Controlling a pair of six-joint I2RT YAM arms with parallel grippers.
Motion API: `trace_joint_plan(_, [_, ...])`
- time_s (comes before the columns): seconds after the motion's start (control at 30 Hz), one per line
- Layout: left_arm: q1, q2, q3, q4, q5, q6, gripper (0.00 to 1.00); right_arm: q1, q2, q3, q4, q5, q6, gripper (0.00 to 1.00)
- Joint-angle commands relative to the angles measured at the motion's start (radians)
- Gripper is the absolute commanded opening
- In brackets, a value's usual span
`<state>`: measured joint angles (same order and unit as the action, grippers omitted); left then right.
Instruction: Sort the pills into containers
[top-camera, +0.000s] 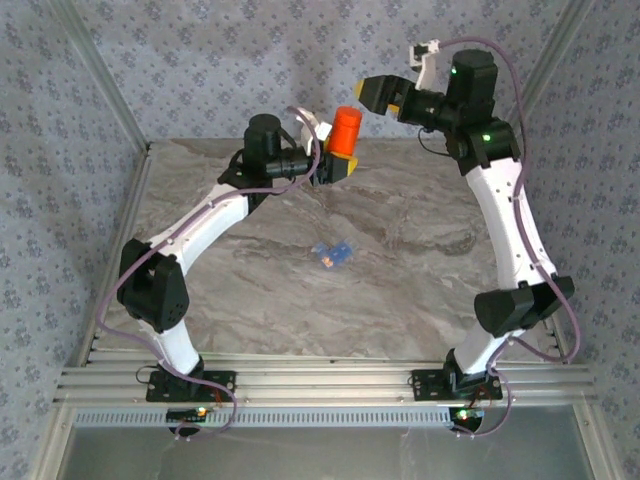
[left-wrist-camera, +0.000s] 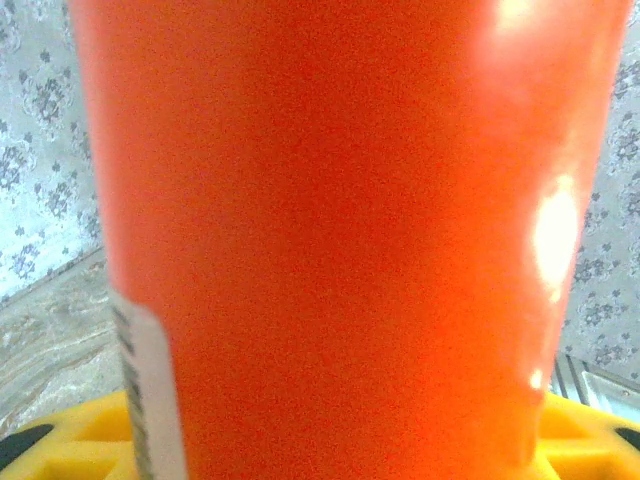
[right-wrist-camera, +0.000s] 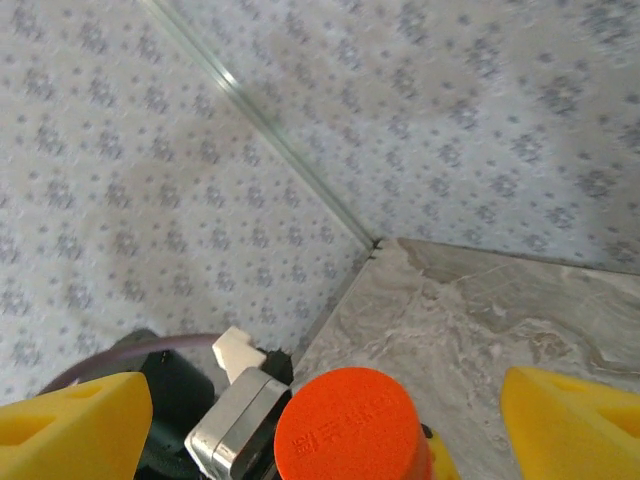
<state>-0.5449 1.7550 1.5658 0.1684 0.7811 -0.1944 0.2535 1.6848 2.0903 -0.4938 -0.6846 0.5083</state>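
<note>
Your left jaws are clenched on the orange cylindrical plastic bottle (top-camera: 346, 128), holding it upright in the air above the far middle of the grey marbled surface (top-camera: 420, 290). In the left wrist view the bottle's wall sits between the yellow pads (left-wrist-camera: 85, 445), with a white label (left-wrist-camera: 150, 400) on its left side. Your right jaws are released. They stand wide apart above and off to one side of the bottle's round orange cap (right-wrist-camera: 350, 425), touching nothing.

The small translucent blue plastic pill box (top-camera: 334, 250) lies on the surface well nearer to you than the bottle, about midway between the two arms. A tiny orange speck (top-camera: 326, 262) sits against its near side. It is too small to tell whether that is a pill or part of the box, and you cannot tell whether the lids are open.

Judge the bottle as light, stiff and smooth, so it may twist in the left grip when you work the cap. Take the cap squarely around its rim, with the left hold low on the body. Treat the pill box as very light and thin-walled. It will likely skate on the smooth surface if nudged, so steady it by its long edges or pour gently from above. Loose pills will probably roll and bounce.
</note>
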Motion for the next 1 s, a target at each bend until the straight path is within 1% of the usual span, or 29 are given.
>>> trace_joint_plan(0.0, [0.003,0.0,0.047,0.008,0.047,-0.011,0.0,0.023,0.059,0.078,-0.136,-0.096,-0.111,0.92])
trace_joint_plan(0.13, [0.002,0.001,0.053,-0.002,0.052,-0.01,0.0,0.046,0.078,0.101,-0.196,-0.078,-0.165,0.91])
trace_joint_plan(0.27, [0.001,0.0,0.054,-0.001,0.051,-0.01,0.0,0.057,0.078,0.095,-0.225,-0.073,-0.19,0.87])
trace_joint_plan(0.33, [0.001,0.0,0.054,-0.002,0.051,-0.01,0.0,0.059,0.074,0.085,-0.226,-0.072,-0.194,0.82])
trace_joint_plan(0.43, [-0.001,0.001,0.054,0.0,0.049,-0.011,0.0,0.059,0.068,0.069,-0.227,-0.072,-0.195,0.71])
trace_joint_plan(0.6, [-0.002,0.0,0.051,-0.001,0.046,-0.011,0.0,0.061,0.058,0.044,-0.215,-0.069,-0.185,0.51])
trace_joint_plan(0.7, [-0.001,0.0,0.05,0.002,0.041,-0.011,0.0,0.065,0.044,0.021,-0.2,-0.039,-0.156,0.44])
trace_joint_plan(0.73, [-0.002,-0.001,0.05,0.002,0.039,-0.011,0.0,0.069,0.038,0.013,-0.193,-0.02,-0.142,0.41])
trace_joint_plan(0.8, [-0.004,0.0,0.047,0.0,0.03,-0.008,0.0,0.088,0.016,-0.019,-0.183,0.077,-0.086,0.36])
trace_joint_plan(0.83, [-0.004,0.0,0.046,0.0,0.027,-0.007,0.0,0.103,-0.002,-0.043,-0.179,0.143,-0.059,0.35])
trace_joint_plan(0.9, [-0.003,-0.001,0.046,-0.004,0.021,-0.002,0.0,0.147,-0.066,-0.138,-0.115,0.264,0.002,0.35])
trace_joint_plan(0.97, [-0.003,0.0,0.046,-0.009,0.017,0.0,0.0,0.182,-0.116,-0.204,-0.034,0.336,0.037,0.35])
